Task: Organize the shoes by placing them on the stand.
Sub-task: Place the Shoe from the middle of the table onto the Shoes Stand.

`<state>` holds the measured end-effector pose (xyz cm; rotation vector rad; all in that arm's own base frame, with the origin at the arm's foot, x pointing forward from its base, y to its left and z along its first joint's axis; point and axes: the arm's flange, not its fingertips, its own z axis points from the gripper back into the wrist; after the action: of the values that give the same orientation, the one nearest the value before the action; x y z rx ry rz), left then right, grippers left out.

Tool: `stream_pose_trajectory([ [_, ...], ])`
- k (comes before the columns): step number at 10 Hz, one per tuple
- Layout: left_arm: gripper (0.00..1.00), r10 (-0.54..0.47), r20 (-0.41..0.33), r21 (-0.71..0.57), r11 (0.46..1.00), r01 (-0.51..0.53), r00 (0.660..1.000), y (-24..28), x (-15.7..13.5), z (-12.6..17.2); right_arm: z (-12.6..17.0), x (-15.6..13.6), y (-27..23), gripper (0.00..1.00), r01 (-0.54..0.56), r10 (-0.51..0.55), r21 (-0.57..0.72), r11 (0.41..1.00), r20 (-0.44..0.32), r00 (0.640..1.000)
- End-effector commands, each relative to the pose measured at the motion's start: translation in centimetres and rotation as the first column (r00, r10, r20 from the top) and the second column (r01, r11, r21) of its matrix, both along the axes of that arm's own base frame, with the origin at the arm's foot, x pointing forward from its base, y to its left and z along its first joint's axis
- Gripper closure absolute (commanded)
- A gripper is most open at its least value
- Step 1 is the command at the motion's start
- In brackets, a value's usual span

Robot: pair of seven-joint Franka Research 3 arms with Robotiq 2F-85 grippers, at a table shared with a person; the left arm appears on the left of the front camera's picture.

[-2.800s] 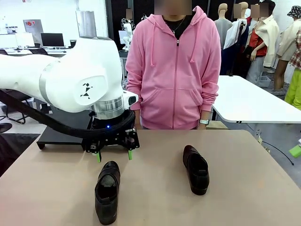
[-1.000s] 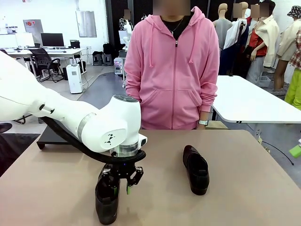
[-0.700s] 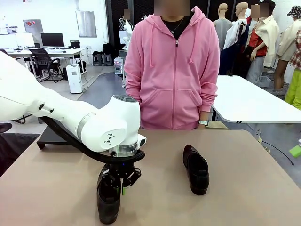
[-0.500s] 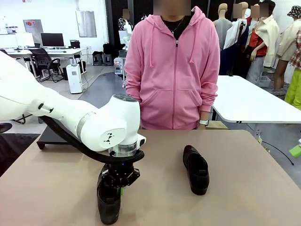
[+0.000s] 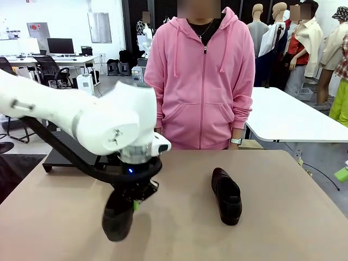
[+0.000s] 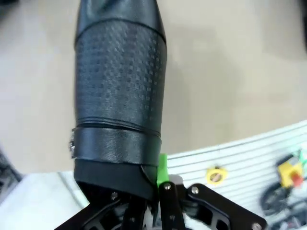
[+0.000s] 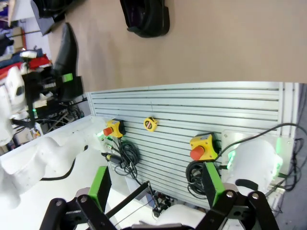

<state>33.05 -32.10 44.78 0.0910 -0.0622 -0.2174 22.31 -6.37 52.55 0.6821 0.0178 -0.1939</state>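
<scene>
front view: the left fingers (image 5: 136,204) pinch the right side of the collar of the held shoe (image 5: 118,220), which hangs heel-low, clear of the bench (image 5: 283,217). the second shoe (image 5: 227,194) lies flat on the bench, well apart to the right, before a person in a pink hoodie (image 5: 201,81). the stand (image 5: 62,157) sits at the far left, partly behind the arm. right wrist view: the right fingers (image 7: 212,184) are spread and hold nothing. the step in hand appears to be the carry to the stand. it calls for a firm pinch, since the thin collar may slip or let the shoe swing, and for setting the sole squarely on the slant.
</scene>
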Motion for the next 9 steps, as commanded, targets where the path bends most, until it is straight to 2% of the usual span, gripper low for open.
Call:
stream_pose_trajectory([
  [1, 1.00, -0.031, 0.124, 0.018, 0.999, 0.029, 0.992, 6.2, -1.5, 5.2, 0.4, -0.1, 0.1, 0.00, 0.002, -0.002, 0.020, 1.000, 0.001, 1.000],
  [2, 1.00, -0.029, 0.189, 0.034, 0.999, 0.023, 0.981, 9.8, -1.9, 6.9, 0.4, -0.1, 0.1, 0.00, 0.002, -0.002, 0.020, 1.000, 0.001, 1.000],
  [3, 1.00, 0.041, 0.229, 0.065, 0.996, -0.057, 0.973, 14.7, -2.3, 8.6, 0.4, -0.1, 0.1, 0.00, 0.002, -0.002, 0.020, 1.000, 0.001, 1.000],
  [4, 1.00, 0.069, 0.238, -0.010, 0.998, -0.068, 0.969, 21.4, -2.3, 9.9, 0.4, -0.1, 0.1, 0.00, 0.002, -0.002, 0.020, 1.000, 0.001, 1.000],
  [5, 1.00, 0.138, 0.225, -0.064, 0.990, -0.127, 0.964, 26.3, -2.7, 10.0, 0.4, -0.1, 0.1, 0.00, 0.002, -0.002, 0.020, 1.000, 0.001, 1.000],
  [6, 1.00, 0.169, 0.236, -0.166, 0.977, -0.132, 0.957, 29.6, -3.5, 9.6, 0.4, -0.1, 0.1, 0.00, 0.002, -0.002, 0.020, 1.000, 0.001, 1.000],
  [7, 1.00, 0.279, 0.227, -0.263, 0.940, -0.217, 0.933, 30.1, -4.6, 9.4, 0.4, -0.1, 0.1, 0.00, 0.002, -0.002, 0.020, 1.000, 0.001, 1.000],
  [8, 1.00, 0.153, 0.221, -0.087, 0.987, -0.137, 0.963, 27.3, -3.4, 10.3, 0.4, -0.1, 0.1, 0.00, 0.002, -0.002, 0.020, 1.000, 0.001, 1.000],
  [9, 1.00, 0.153, 0.221, -0.087, 0.987, -0.137, 0.963, 27.3, -3.4, 10.3, 0.4, -0.1, 0.1, 0.00, 0.002, -0.002, 0.020, 1.000, 0.001, 1.000],
])
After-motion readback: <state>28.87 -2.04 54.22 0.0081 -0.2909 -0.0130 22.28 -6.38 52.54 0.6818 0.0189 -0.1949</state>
